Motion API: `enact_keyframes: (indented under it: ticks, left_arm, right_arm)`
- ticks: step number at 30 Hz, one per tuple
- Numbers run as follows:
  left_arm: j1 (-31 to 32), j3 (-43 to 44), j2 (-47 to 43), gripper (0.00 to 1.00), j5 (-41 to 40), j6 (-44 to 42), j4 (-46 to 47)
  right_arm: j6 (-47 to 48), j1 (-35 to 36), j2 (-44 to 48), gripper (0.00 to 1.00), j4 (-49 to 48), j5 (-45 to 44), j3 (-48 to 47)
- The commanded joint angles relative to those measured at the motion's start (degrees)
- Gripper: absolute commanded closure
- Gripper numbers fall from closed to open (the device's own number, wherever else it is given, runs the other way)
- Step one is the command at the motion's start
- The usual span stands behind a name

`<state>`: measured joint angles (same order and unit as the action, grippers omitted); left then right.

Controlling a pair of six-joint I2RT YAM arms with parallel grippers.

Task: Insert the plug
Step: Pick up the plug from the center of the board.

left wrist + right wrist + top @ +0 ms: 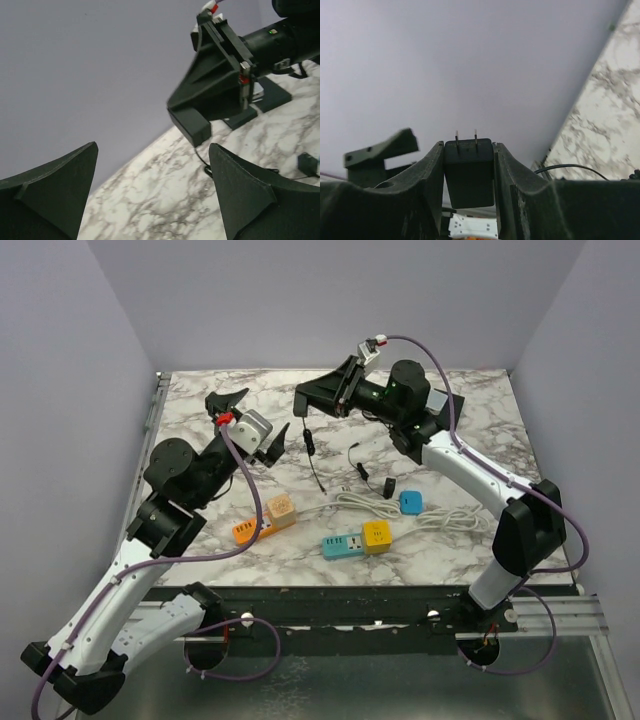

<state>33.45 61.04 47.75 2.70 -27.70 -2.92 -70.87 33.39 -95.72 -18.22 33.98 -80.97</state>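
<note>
Well, the black plug [468, 172] is up in the air over the back of the marble table [470, 400], clamped between the fingers of the right gripper [468, 145]. Its two prongs [456, 136] stick straight out past the fingertips. From above, that gripper points toward the robot's left, so the prongs run roughly level. The orange strip [245, 531] and the blue strip [340, 545] lie flat nearer the arm bases, below the plug. I'd say the move depends on tipping the prongs downward and bringing them forward.

The plug's thin black cable [312, 445] hangs down to the table. The left gripper [265, 412] hovers just beside the plug, its jaws wide apart and holding nothing. It sits nearer the orange strip.

A tan cube [281, 511] sits on the orange strip and a yellow cube [377, 536] on the blue one. The socket holes are too small to make out, and I can't tell which strip is meant.
</note>
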Motion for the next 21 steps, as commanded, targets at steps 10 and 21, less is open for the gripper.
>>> enact_keyframes:
  ticks: [10, 21]
  left_arm:
    - [0.0, -3.0, 1.3, 0.1, -2.3, 17.6, 2.7]
    - [0.0, -0.5, 2.8, 0.37, -4.7, 18.7, 8.1]
  right_arm:
    - [-11.8, 6.6, 0.8, 0.92, -20.3, -16.0, 0.2]
    - [-12.7, 9.3, -1.0, 0.94, -20.5, -17.2, -1.0]
